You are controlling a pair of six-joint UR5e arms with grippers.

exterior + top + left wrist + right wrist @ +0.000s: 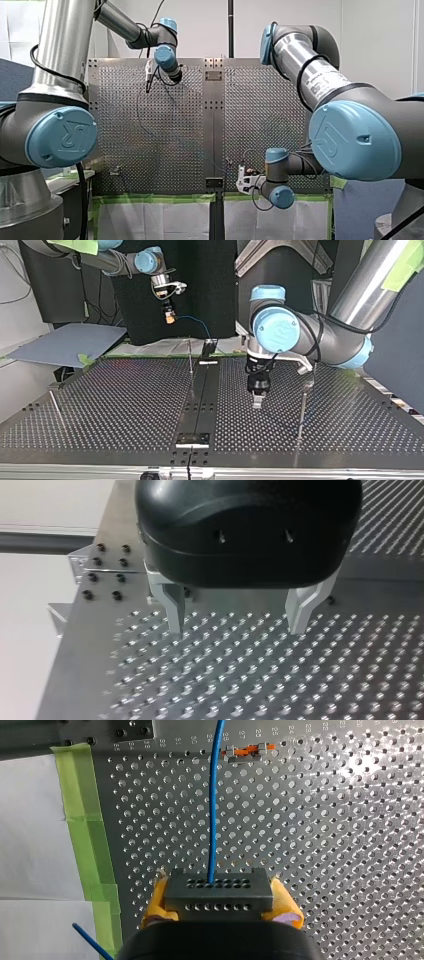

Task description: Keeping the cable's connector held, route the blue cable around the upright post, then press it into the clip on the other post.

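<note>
My right gripper (pixel 220 901) is shut on a dark grey connector block (pixel 218 887), its yellow pads (pixel 286 907) on either side. The blue cable (pixel 214 805) runs straight ahead from the block over the perforated plate. In the top view this gripper (pixel 170 316) hangs above the table's far edge, and the cable (pixel 195 322) droops toward a bracket (pixel 209 347). A thin upright post (pixel 190 359) stands near that edge. A second post (pixel 303 405) stands beside my left gripper (pixel 257 401). The left gripper (pixel 238 625) is open and empty, fingertips just above the plate.
An orange-and-metal clip (pixel 248 752) lies ahead of the connector, beside the cable. Green tape (pixel 82 800) lines the plate's edge. A slanted rod (pixel 55 407) stands at the top view's left. A dark central rail (pixel 200 395) crosses the table.
</note>
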